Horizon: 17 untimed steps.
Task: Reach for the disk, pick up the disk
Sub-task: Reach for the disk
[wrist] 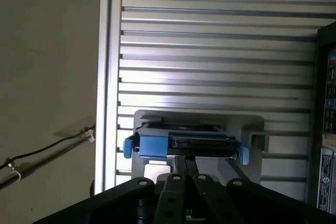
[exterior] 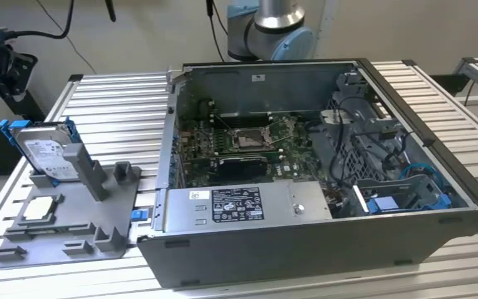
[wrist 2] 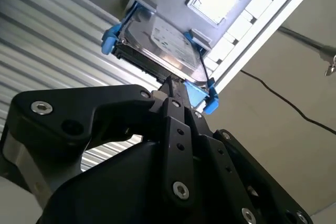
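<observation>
1. Locate the disk [exterior: 46, 152] upright on edge in a slot of the grey holder [exterior: 98, 205], on the ribbed surface [exterior: 114, 106] at the exterior view's left.
2. Judge it rigid, fairly heavy, smooth-faced and sensitive to knocks. Best taken across the two flat faces near the upper edge, between the clips of the blue frame [wrist 2: 109, 41].
3. Record the fingers [wrist 2: 173, 124] closed together in both wrist views, gripping nothing.
4. Read the pose as poised over the disk, tips aimed at its upper edge, seemingly short of contact.

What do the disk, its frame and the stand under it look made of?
Disk: bare silvery metal, glinting, with a white paper-like label. Frame: bright blue plastic, by its moulded clips. Stand: matte grey, probably plastic.
</observation>
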Each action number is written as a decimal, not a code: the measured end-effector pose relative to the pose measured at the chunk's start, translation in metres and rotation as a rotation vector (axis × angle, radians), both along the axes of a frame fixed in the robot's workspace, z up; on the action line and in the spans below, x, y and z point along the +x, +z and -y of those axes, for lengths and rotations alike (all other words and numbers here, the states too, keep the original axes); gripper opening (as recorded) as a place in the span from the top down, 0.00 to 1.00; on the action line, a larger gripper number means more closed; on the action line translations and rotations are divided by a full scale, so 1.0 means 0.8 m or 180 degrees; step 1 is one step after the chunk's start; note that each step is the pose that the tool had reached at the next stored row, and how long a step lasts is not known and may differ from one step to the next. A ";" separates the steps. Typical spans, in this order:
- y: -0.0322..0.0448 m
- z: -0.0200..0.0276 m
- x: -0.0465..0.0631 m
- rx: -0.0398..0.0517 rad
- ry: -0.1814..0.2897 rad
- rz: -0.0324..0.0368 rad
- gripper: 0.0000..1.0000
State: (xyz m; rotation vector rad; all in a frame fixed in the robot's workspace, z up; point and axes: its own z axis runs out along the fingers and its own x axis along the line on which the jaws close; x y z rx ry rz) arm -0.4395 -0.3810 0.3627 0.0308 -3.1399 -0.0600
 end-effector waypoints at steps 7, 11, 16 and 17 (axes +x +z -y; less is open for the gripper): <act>-0.0009 0.0003 -0.021 0.0000 0.0000 0.0000 1.00; -0.0010 0.0004 -0.022 0.0002 0.0000 0.0000 1.00; -0.0010 0.0003 -0.023 0.0007 0.0000 0.0000 1.00; -0.0010 0.0003 -0.023 0.0008 0.0000 0.0000 1.00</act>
